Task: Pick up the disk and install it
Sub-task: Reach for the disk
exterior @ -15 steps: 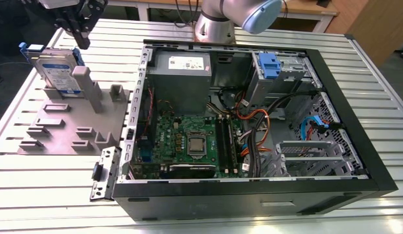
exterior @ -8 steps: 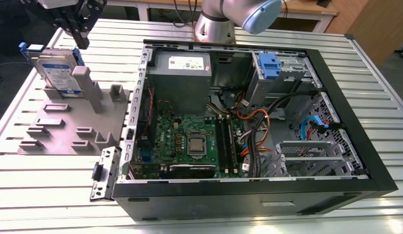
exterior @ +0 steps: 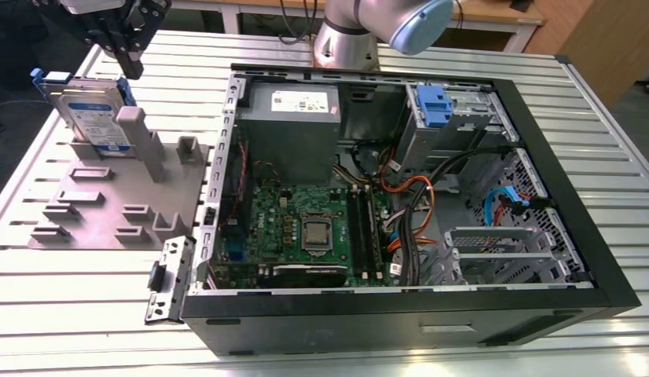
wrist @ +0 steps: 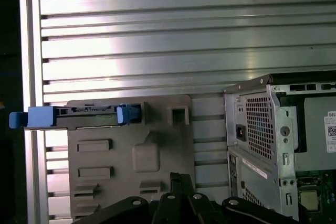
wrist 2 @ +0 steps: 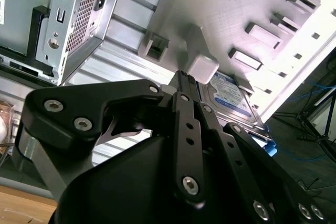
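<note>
Exterior view, gripper (exterior: 133, 71) above upright disk (exterior: 94, 118) (in grey stand (exterior: 104, 196)), apart, jaws closed, empty.

Silver-grey disk (exterior: 89, 110), white-and-blue label (exterior: 99, 129), bright blue bracket (exterior: 42, 76); black hand (exterior: 127, 67); grey stand (exterior: 115, 196)

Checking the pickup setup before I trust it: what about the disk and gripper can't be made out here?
1. Lower edge of the disk: exterior view, sunk in the grey fixture.
2. Upper body of the gripper: exterior view, cut off by the top edge.
3. The disk's label: first wrist view, seen edge-on.
4. The disk's near end: second wrist view, behind the gripper.
</note>
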### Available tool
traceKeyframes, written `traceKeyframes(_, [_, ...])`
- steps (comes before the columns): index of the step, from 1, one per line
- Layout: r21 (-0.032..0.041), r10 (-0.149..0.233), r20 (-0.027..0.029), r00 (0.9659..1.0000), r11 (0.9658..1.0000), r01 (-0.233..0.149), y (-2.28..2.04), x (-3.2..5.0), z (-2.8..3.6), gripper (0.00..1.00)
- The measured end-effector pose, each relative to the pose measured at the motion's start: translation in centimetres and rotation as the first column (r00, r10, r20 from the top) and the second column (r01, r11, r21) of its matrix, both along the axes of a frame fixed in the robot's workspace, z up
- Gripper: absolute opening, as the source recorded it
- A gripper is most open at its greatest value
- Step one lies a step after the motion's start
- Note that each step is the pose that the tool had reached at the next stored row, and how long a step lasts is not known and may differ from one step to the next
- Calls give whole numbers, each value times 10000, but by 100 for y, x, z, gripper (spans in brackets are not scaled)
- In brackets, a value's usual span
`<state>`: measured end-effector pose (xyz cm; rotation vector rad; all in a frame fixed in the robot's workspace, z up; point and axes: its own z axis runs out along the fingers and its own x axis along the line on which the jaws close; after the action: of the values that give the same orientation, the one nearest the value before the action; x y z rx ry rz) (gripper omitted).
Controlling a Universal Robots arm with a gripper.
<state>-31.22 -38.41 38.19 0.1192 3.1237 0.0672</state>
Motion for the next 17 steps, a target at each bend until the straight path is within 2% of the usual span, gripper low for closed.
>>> traceKeyframes(2, [-1,1,0,10000,10000,-1,27,-18,0,11])
traceKeyframes(5, [0,1,0,10000,10000,-1,102,-53,-3,11])
traceKeyframes(7, [1,2,-1,10000,10000,-2,132,-95,-8,11])
traceKeyframes(17, [0,-6,-16,10000,10000,6,190,-391,-31,11])
